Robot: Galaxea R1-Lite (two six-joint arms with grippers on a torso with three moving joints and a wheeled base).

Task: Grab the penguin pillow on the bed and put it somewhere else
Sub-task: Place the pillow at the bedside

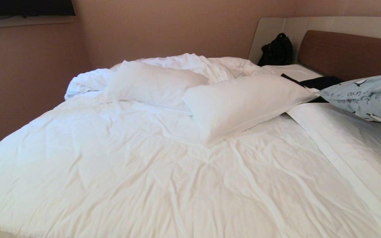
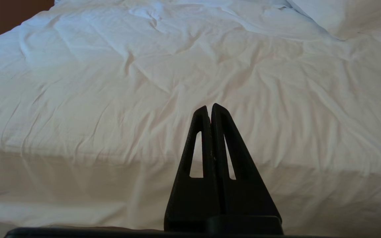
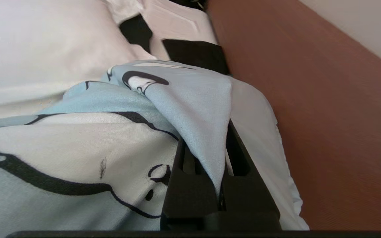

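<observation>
Rumpled white duvet (image 1: 144, 172) nearest, covering the bed (image 1: 352, 155).
Two white pillows (image 1: 243, 102) mid-bed, black bag (image 1: 276, 49) far by the headboard (image 1: 349, 53). Right gripper (image 3: 222, 162) jaws clenched on a fold of the penguin pillow (image 1: 369, 96), far right near the headboard. Left gripper (image 2: 210, 110) jaws closed, empty, over the near duvet.

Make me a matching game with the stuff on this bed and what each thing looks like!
Things:
1. penguin pillow
2. right tool
3. left tool
4. black bag

Clues:
A. shut, holding nothing, over the white duvet
B. light blue with penguins
C. in the corner beside the brown headboard
D. pinching blue fabric

Pairs: 1-B, 2-D, 3-A, 4-C
</observation>
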